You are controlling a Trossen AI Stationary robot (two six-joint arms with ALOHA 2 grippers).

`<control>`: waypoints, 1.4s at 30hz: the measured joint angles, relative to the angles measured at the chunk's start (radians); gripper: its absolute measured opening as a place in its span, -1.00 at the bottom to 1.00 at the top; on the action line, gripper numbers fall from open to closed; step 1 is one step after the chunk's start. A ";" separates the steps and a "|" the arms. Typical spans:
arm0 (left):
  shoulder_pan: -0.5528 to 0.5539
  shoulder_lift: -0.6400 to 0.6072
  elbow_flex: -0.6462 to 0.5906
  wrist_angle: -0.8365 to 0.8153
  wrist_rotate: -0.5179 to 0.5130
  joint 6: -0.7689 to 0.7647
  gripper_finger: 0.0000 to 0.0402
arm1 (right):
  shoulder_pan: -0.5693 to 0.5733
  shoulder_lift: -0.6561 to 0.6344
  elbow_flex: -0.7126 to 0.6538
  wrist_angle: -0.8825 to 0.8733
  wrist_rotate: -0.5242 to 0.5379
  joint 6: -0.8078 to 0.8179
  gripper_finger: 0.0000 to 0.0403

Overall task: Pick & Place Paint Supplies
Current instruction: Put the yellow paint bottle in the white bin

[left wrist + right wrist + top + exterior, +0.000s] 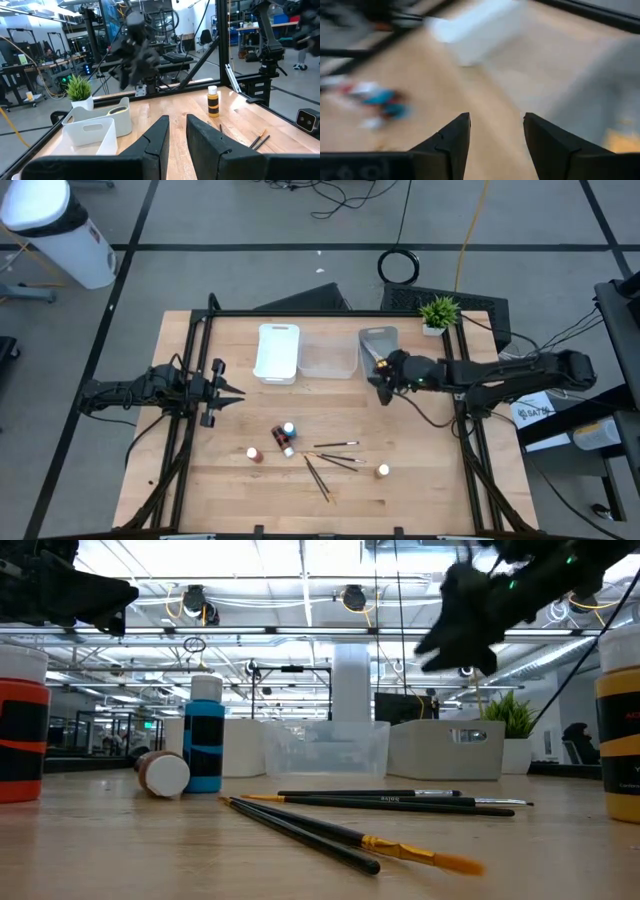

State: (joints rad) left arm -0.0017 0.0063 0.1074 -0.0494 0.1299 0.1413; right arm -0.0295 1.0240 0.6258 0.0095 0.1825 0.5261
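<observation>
**Right arm over the grey tray, supplies loose on the table**

The pale wooden table [420, 480] carried three rectangular trays in a row along its far side: a white plastic tray [277, 352], a clear plastic tray [327, 358] and a grey plastic tray [378, 343] that held something yellowish.

The right gripper [383, 383] hung above the near end of the grey tray; its wrist view showed the two dark fingers standing apart with nothing between them. The left gripper [228, 392] waited at the table's left side, well apart from the supplies, its fingers nearly together and holding nothing.

Most of the paint supplies lay on the near half of the table. A blue paint bottle [289, 429] stood beside a reddish-brown bottle [280, 440] lying on its side. Another reddish-brown bottle [254, 454] stood to their left, and an orange-banded bottle [382, 470] stood well to the right. Several thin dark brushes [335, 460] lay scattered between them, some crossing.

The likely trouble lay in the crossed brushes: closing on one could drag or roll its neighbour. The toppled bottle could roll away from a glancing finger, and the blue bottle beside it might be knocked over by the same approach.
</observation>
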 joint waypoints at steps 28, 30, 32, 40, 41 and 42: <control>0.000 0.000 0.000 0.000 0.000 0.000 -0.62 | 0.793 -0.030 -0.362 0.135 0.108 0.225 -0.54; 0.000 0.000 0.000 0.000 0.000 0.000 -0.62 | 0.799 -0.030 -0.438 0.276 0.107 0.240 -0.58; 0.000 0.000 0.000 0.000 0.000 0.000 -0.62 | 0.799 -0.025 -0.507 0.427 0.108 0.241 -0.61; 0.000 0.000 0.000 0.000 0.000 0.000 -0.62 | 0.798 0.093 -0.550 0.662 0.135 0.115 -0.59; 0.000 0.000 0.000 0.000 0.000 0.000 -0.62 | 0.798 0.113 -0.541 0.678 0.135 0.106 -0.56; 0.000 0.000 0.000 -0.001 0.000 0.000 -0.62 | 0.798 0.138 -0.533 0.682 0.134 0.098 -0.53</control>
State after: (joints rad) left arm -0.0017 0.0063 0.1074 -0.0499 0.1299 0.1416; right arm 0.7689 1.1620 0.0925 0.6912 0.3168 0.6246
